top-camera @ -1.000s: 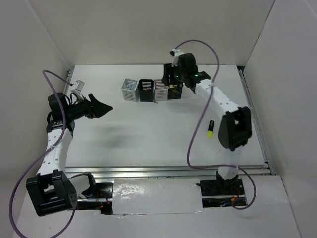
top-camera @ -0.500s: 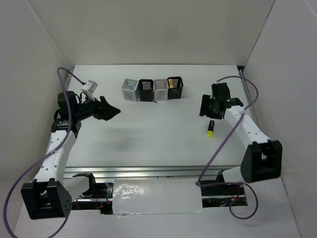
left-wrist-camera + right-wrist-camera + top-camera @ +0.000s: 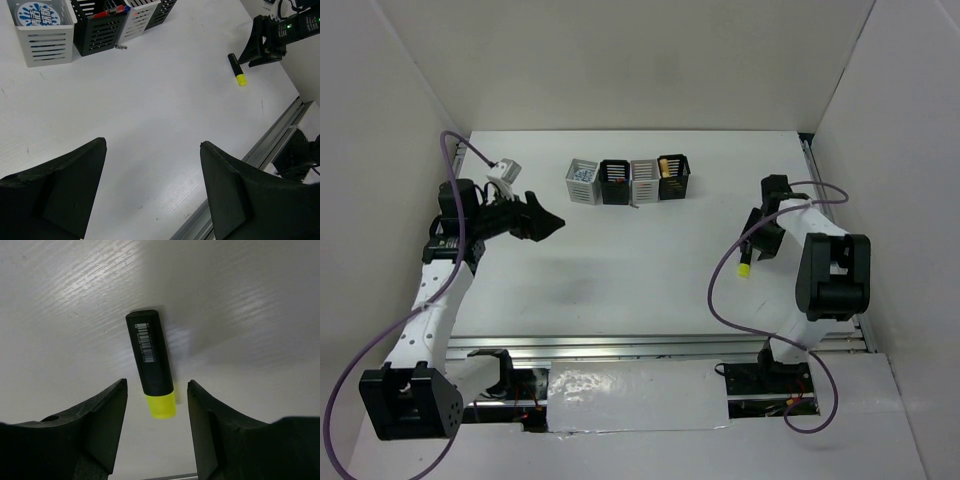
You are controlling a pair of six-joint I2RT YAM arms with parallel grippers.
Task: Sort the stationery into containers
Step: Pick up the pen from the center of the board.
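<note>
Obscuring the yellow-black highlighter point(image 3: 150, 360) overhead, open right jaws straddle it; wrist view shows its barcode, cap at six o'clock. Left jaws gape.

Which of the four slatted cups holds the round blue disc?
The light grey cup at the row's left end; the other grey cup stands between black ones.

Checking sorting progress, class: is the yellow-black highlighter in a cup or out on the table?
Out: the yellow-black highlighter lies flat on the table, far from the cups, straddled by the open right gripper.
</note>
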